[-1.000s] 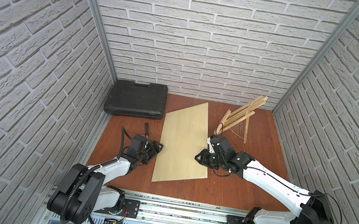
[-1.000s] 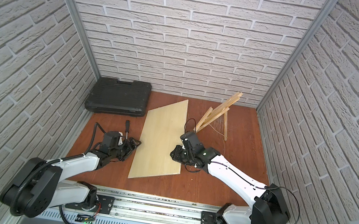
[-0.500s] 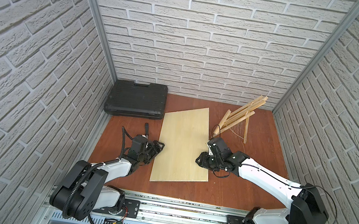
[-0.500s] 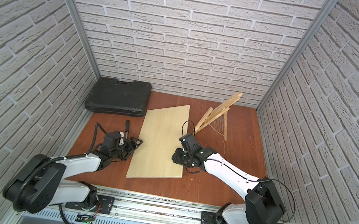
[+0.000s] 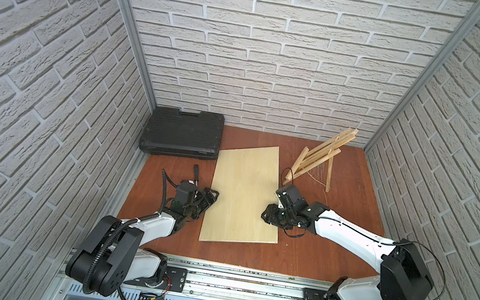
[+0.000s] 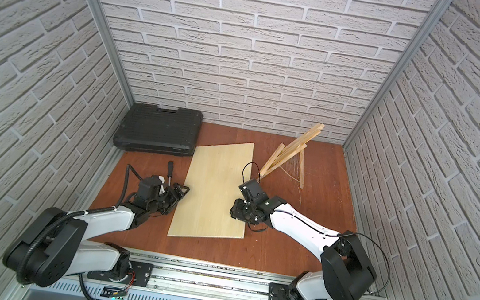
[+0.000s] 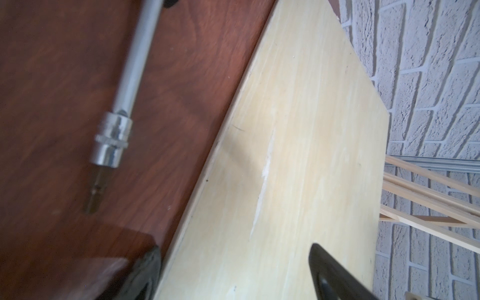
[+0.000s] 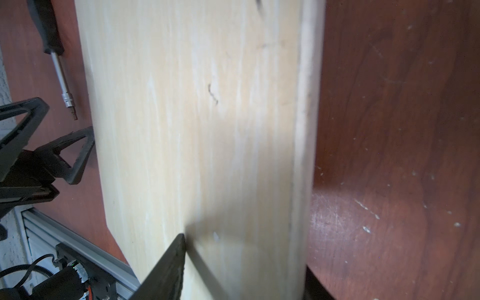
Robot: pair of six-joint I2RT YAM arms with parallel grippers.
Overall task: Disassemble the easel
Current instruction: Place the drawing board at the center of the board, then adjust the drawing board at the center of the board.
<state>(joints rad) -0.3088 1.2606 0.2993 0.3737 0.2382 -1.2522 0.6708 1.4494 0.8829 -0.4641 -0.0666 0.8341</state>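
The right gripper (image 5: pixel 267 217) sits at the right edge of the pale board (image 5: pixel 244 196), low over the table (image 5: pixel 332 235). Its jaws stand apart. In the right wrist view one finger (image 8: pixel 168 262) lies over the board's top face, and the board's edge runs between it and a dark shape at the frame's margin. It clamps nothing that can be seen.

The left gripper (image 5: pixel 212 196) sits at the board's left edge, jaws also apart. In the right wrist view the tip of one of its triangular fingers (image 8: pixel 75 155) is right against that edge. The board lies flat between the two grippers, slightly skewed.

Just left of the board, beside the left gripper, a screwdriver (image 5: pixel 196 171) lies on the table with its black handle toward the far side. A black tool case (image 5: pixel 183 132) lies closed in the far left corner.

The easel (image 5: pixel 318 156) stands in the far right part of the table, near the back wall. It leans on its rear leg (image 5: pixel 329 174), well apart from both grippers and touched by neither. Its near foot is just to the right of the board's right edge.
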